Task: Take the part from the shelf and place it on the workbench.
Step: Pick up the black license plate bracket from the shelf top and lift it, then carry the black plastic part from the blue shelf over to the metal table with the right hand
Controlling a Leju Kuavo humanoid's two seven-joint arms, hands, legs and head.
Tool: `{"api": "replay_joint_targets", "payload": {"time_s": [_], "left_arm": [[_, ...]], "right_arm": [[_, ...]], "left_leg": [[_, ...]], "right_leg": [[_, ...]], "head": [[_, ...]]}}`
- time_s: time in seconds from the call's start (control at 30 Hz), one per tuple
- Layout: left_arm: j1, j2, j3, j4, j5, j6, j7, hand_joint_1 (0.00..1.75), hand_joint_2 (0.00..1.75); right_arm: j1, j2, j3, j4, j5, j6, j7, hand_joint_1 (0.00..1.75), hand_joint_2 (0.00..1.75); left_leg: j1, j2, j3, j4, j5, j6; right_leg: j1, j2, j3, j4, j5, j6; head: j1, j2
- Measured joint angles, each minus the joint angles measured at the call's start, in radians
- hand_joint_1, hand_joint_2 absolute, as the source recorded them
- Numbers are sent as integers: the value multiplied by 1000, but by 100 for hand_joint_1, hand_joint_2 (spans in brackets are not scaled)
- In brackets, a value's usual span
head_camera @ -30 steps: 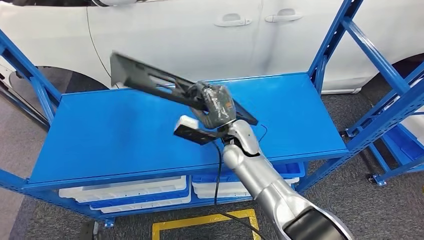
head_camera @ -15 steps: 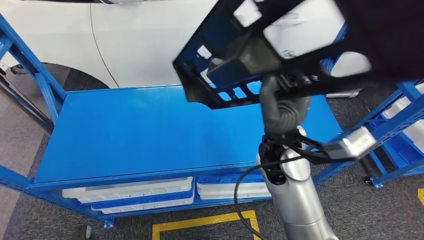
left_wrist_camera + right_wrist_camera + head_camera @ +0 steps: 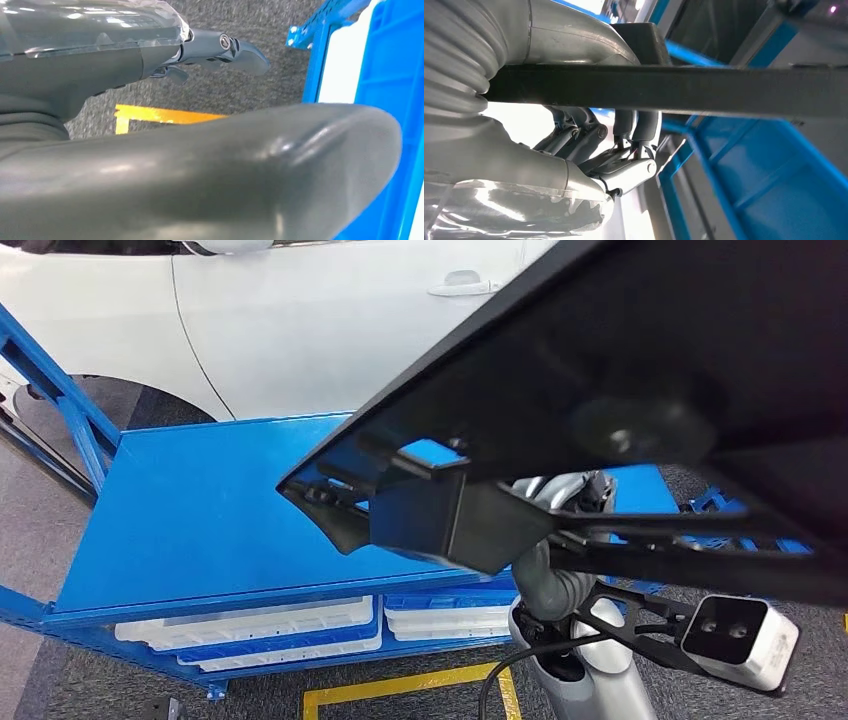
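Note:
The part (image 3: 640, 360) is a large flat black plastic frame with a boxy lug on its underside. It is lifted off the blue shelf top (image 3: 200, 530) and sits tilted close to my head camera, covering the upper right of that view. My right hand (image 3: 545, 575) grips it from below. In the right wrist view the fingers (image 3: 624, 135) curl around a black bar of the part (image 3: 704, 90). My left hand (image 3: 200, 165) hangs by the shelf's side over grey carpet, fingers (image 3: 225, 47) apart and holding nothing.
A white car (image 3: 300, 310) stands right behind the shelf. White bins (image 3: 250, 625) lie on the lower shelf level. Blue uprights (image 3: 60, 390) rise at the shelf's left end. A yellow floor marking (image 3: 400, 685) lies in front of the shelf.
My right arm has raised the part from just above the shelf top up toward the head camera, where it now looms much larger. The view has shifted slightly.

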Motion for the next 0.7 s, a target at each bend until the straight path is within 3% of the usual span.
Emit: {"api": "replay_joint_targets", "payload": {"time_s": [0.07, 0.1, 0.13, 0.17, 0.23, 0.27, 0.37, 0.43, 0.53, 0.57, 0.6, 0.63, 0.7], "left_arm": [[1, 0, 0, 0, 0, 2, 0, 0, 0], [1, 0, 0, 0, 1, 4, 1, 0, 0], [4, 2, 0, 0, 3, 7, 2, 0, 0], [8, 4, 1, 0, 5, 10, 2, 0, 0], [14, 7, 2, 0, 9, 17, 3, 0, 0], [15, 7, 2, 0, 10, 19, 3, 0, 0], [21, 7, 3, 0, 15, 24, 2, 0, 0], [22, 7, 3, 0, 18, 25, 2, 0, 0], [24, 7, 5, 0, 23, 26, 3, 0, 0], [25, 7, 6, 0, 25, 26, 3, 0, 0], [26, 7, 8, 0, 27, 27, 4, 0, 0], [28, 7, 9, 0, 29, 27, 4, 0, 0], [30, 7, 11, 0, 31, 28, 4, 0, 0]], "right_arm": [[0, -1, 5, -2, -3, 0, 1, 161, 175], [1, -2, 11, -3, -6, 0, 1, 161, 175], [3, -4, 23, -6, -10, 0, 2, 161, 175], [7, -10, 38, -8, -15, 0, 1, 161, 175], [17, -25, 63, -9, -21, 4, -15, 161, 175], [20, -33, 69, -9, -22, 6, -25, 161, 175], [22, -48, 78, -9, -27, 5, -38, 161, 175], [16, -58, 81, -10, -37, -2, -36, 161, 175], [5, -69, 85, -10, -51, -12, -25, 161, 175], [1, -72, 86, -10, -55, -16, -23, 161, 175], [-3, -74, 88, -10, -57, -19, -20, 161, 175], [-9, -76, 89, -10, -60, -21, -18, 161, 175], [-23, -76, 90, -10, -65, -23, -14, 161, 175]], "left_leg": [[0, 0, -8, 20, -15, -1], [0, 0, -21, 49, -34, -1], [0, 0, -51, 122, -68, -3], [0, 0, -55, 144, -74, -3], [-4, 0, -19, 91, -47, 5], [-7, -1, 19, 16, -12, 11], [-8, 0, 27, -13, 7, 27], [-3, 3, 19, -22, 23, 40], [-2, 7, -7, -25, 45, 49], [-2, 7, -17, -24, 52, 48], [-2, 8, -29, -23, 60, 47], [-1, 8, -39, -21, 67, 45], [0, 7, -58, -15, 79, 37]], "right_leg": [[0, -1, 0, 0, 0, -2], [0, -1, 0, -1, 0, -4], [2, -2, 0, 0, 1, -7], [4, -2, -1, 3, 1, -9], [11, -2, -4, 12, 2, -6], [13, -2, -6, 16, 3, -1], [11, 0, -11, 17, 9, 17], [9, 0, -24, 48, -28, 29], [2, 0, -79, 219, -153, 43], [-1, 0, -90, 270, -177, 47], [-4, 0, -84, 289, -179, 50], [-6, -1, -61, 270, -163, 52], [-11, -2, 33, 139, -116, 52]], "head": [[0, 0], [0, 0], [0, 0], [0, 0], [0, 0], [0, 0], [0, 0], [0, 0], [0, 0], [0, 0], [0, 0], [0, 0], [0, 0]]}}
